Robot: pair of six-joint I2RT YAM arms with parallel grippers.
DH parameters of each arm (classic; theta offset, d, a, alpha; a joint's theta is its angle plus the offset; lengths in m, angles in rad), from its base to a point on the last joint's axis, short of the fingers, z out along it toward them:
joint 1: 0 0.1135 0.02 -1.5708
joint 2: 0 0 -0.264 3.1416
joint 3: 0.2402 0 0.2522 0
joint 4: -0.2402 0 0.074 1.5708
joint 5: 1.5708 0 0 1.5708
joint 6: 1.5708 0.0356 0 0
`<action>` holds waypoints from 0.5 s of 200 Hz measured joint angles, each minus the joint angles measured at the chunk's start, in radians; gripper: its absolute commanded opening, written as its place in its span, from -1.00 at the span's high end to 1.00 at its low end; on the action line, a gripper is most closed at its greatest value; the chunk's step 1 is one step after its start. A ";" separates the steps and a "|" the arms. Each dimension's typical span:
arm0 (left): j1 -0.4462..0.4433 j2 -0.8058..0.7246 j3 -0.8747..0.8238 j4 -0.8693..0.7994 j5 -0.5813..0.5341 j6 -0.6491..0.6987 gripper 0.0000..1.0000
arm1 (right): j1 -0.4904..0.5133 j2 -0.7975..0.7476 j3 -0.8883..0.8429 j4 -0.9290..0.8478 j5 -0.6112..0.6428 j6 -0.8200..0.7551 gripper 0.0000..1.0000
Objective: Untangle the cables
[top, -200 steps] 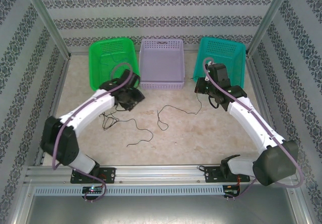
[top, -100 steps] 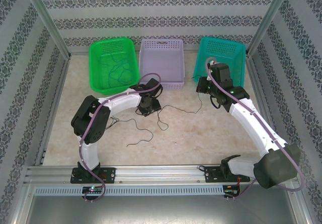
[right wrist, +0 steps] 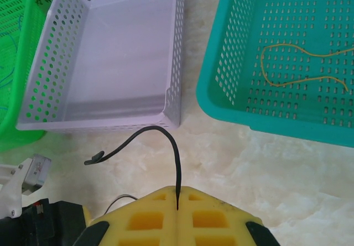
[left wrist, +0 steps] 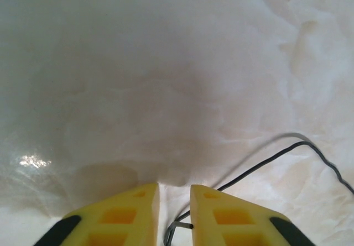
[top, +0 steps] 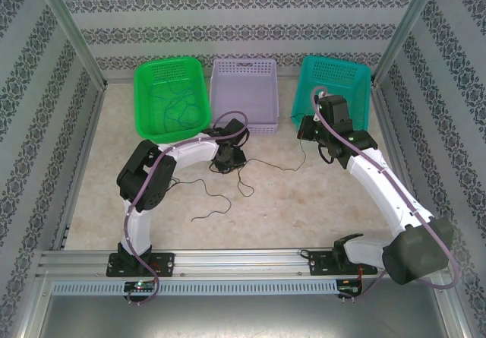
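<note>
A black cable [top: 269, 163] runs across the table from my right gripper [top: 307, 131] towards my left gripper [top: 228, 161]. My right gripper [right wrist: 177, 189] is shut on one end of the black cable [right wrist: 166, 138], which arches up out of the fingers. My left gripper [left wrist: 175, 186] is low over the table, its jaws a narrow gap apart, with the black cable [left wrist: 265, 160] passing between them. A second black cable [top: 215, 201] curls on the table nearer the front. Blue cables [top: 178, 106] lie in the green basket [top: 144, 102]. A yellowish cable [right wrist: 301, 63] lies in the teal basket [right wrist: 221, 63].
Three baskets stand in a row at the back: green, lavender [top: 243, 68] and teal [top: 304, 87]. The lavender basket [right wrist: 174, 52] holds nothing. Patterned walls and metal posts enclose the table. The arm rail runs along the near edge.
My left arm has swung right, from the green basket to the table's middle, and come down over the black cable with its jaws narrowed. The right arm has barely moved.
</note>
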 measured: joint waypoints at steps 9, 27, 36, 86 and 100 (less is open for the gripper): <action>0.000 0.000 0.000 0.002 0.000 -0.003 1.00 | 0.000 0.000 0.000 0.000 0.000 0.000 1.00; 0.000 0.000 0.000 0.003 -0.009 0.006 1.00 | -0.001 0.000 0.000 0.000 0.000 0.000 1.00; 0.000 0.000 0.000 0.002 -0.023 0.007 1.00 | -0.002 0.000 0.000 0.000 0.001 0.000 1.00; 0.016 -0.171 -0.131 -0.038 -0.127 0.024 1.00 | -0.106 0.000 0.021 -0.018 0.012 -0.020 1.00; 0.050 -0.266 -0.183 -0.067 -0.151 0.032 1.00 | -0.154 0.000 0.049 -0.023 0.022 -0.031 1.00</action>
